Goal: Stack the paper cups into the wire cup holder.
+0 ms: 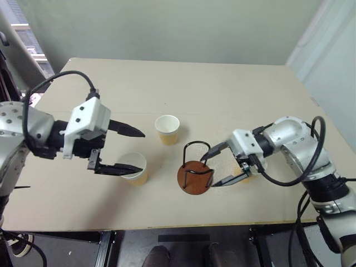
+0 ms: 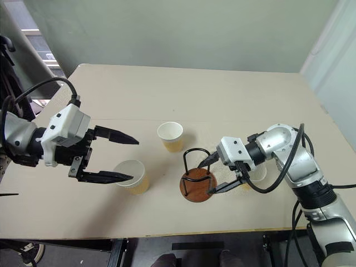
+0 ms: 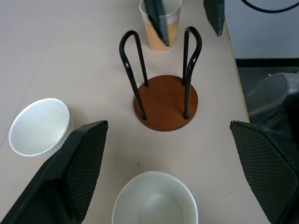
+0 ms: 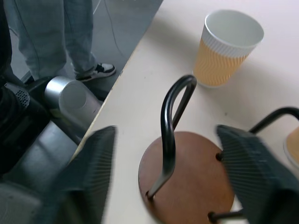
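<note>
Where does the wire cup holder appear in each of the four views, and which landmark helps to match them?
Left eye view: wire cup holder, below centre, between the right gripper's fingers.
Right eye view, below centre, right of the nearest paper cup.
Left wrist view, upper centre, upright and empty.
Right wrist view, low centre, partly cut off.
Shared landmark: its round reddish-brown base on the tan table.

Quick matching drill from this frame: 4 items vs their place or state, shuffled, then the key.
Items:
1. wire cup holder
2. left gripper
3. right gripper
4. cup in the middle of the table

States:
A. open, fingers either side of the near-left cup
B. empty, no cup inside
C. standing alone, no gripper at it
D. open, at the brown base

Pairs: 1-B, 2-A, 3-D, 4-C
</note>
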